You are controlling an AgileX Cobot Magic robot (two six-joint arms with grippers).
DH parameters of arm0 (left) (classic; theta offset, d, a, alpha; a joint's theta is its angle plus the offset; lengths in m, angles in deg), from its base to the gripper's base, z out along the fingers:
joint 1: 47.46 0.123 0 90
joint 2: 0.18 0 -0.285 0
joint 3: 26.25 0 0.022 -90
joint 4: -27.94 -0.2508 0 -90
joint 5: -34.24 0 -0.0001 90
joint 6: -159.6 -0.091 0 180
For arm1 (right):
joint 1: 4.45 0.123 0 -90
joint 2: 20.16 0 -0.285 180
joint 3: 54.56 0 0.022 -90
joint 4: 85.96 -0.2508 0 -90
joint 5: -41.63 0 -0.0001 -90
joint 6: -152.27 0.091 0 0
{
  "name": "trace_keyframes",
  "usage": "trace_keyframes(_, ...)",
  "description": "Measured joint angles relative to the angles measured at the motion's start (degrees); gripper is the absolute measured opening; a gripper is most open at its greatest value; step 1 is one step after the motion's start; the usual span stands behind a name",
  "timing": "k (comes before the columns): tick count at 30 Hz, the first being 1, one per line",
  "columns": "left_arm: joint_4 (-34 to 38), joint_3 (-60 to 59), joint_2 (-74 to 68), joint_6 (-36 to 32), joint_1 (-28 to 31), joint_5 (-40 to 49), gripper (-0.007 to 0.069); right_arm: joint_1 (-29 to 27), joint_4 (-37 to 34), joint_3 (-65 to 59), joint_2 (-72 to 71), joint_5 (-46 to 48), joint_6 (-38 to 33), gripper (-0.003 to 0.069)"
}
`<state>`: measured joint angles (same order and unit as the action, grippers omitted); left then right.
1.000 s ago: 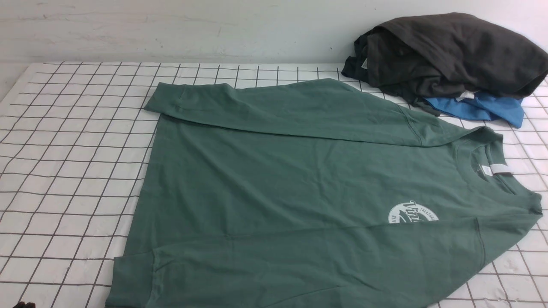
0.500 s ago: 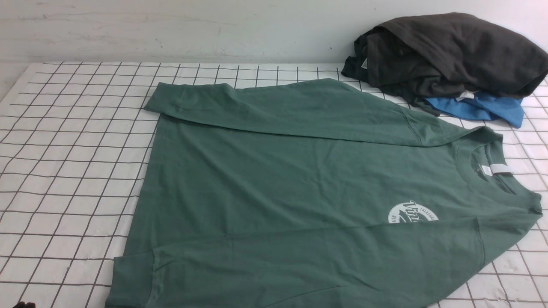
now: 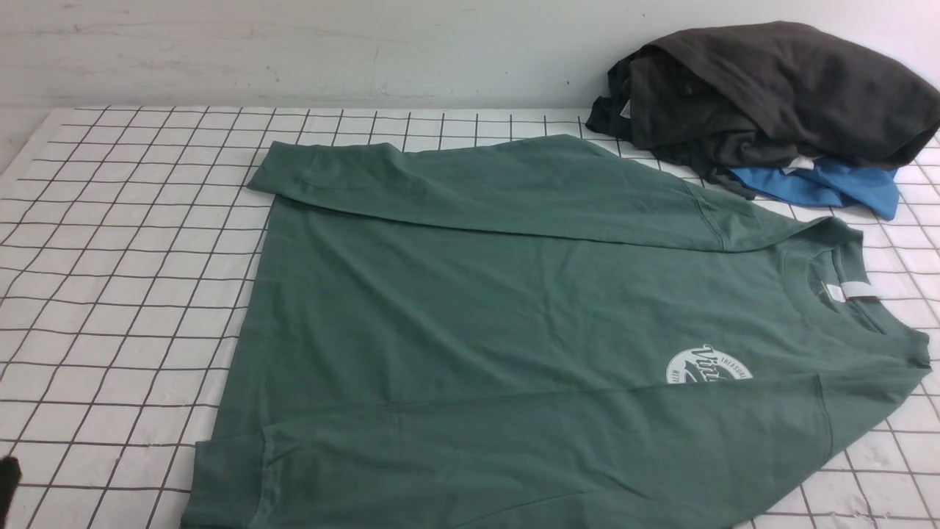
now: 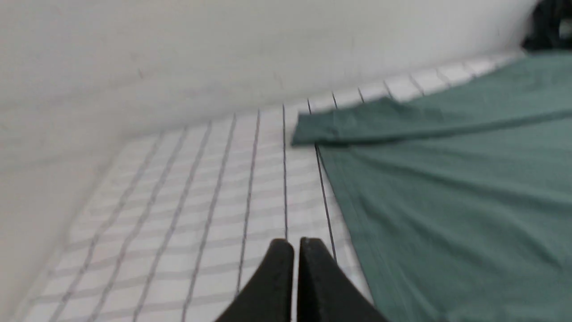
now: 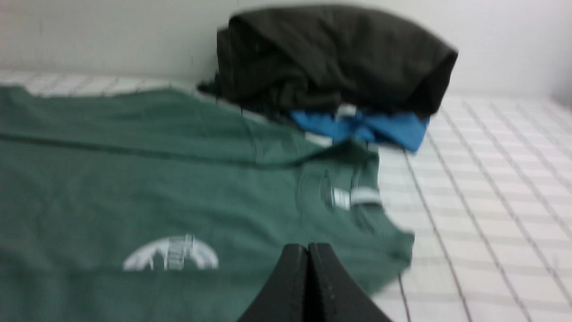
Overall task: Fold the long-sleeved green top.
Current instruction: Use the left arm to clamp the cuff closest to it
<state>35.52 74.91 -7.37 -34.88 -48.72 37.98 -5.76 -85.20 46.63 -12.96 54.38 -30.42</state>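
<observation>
A dark sliver (image 3: 7, 477) at the lower left edge of the front view is sitting higher and closer to that edge than a second ago. I cannot tell which part of my left arm it is. Nothing else is shifting.

The green long-sleeved top (image 3: 514, 330) is lying flat and front up across the middle and right of the white grid-printed cloth (image 3: 125, 257), with its hem toward my left and its crew neck toward my right. Its matte, softly creased knit is forming a broad rectangle. The far sleeve (image 3: 477, 187) is lying folded along the body's far edge, and the near sleeve (image 3: 514, 455) is lying along the near edge, covering the lower half of the round white logo (image 3: 709, 365). A pale neck label (image 3: 844, 290) is showing inside the ribbed collar.

At the far right, a slumped charcoal garment pile (image 3: 771, 95) is resting on a bright blue garment (image 3: 822, 187), just beyond the top's far shoulder.

My left gripper (image 4: 292, 243) is pressing its smooth black fingers together on nothing, over bare cloth just beside the hem. My right gripper (image 5: 307, 248) is likewise closed and empty, and is showing against the top near the collar.
</observation>
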Motion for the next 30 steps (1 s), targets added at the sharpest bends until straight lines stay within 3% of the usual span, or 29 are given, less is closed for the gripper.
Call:
trace_keyframes(7,0.4,0.0,0.0,0.9,0.0,-21.1,0.0003,0.0,0.1,0.0,0.0,-26.4,3.9,-0.0014)
trace_keyframes(11,0.4,0.0,0.0,9.2,-0.1,-34.6,0.0003,0.0,-0.1,0.0,0.0,-41.4,11.6,-0.0014)
trace_keyframes(15,-0.9,4.6,-0.5,17.7,-0.1,-37.3,0.0003,0.0,-0.3,0.4,0.0,-46.6,14.0,-0.0014)
trace_keyframes(22,-8.7,31.4,-16.6,16.9,-0.2,-16.5,-0.0008,0.0,5.1,17.9,8.7,-30.3,14.3,-0.0012)
trace_keyframes(26,-9.2,40.3,-32.3,16.0,-0.2,-1.6,-0.0008,0.0,9.8,29.3,21.1,-11.0,13.5,-0.0011)
trace_keyframes(27,-9.2,40.5,-33.1,16.0,-0.2,-0.6,-0.0008,0.0,9.9,29.8,21.7,-9.9,13.6,-0.0011)
trace_keyframes(30,-4.0,43.7,-47.5,15.5,-0.2,19.2,-0.0008,0.2,8.7,36.4,34.1,9.5,13.1,-0.0011)
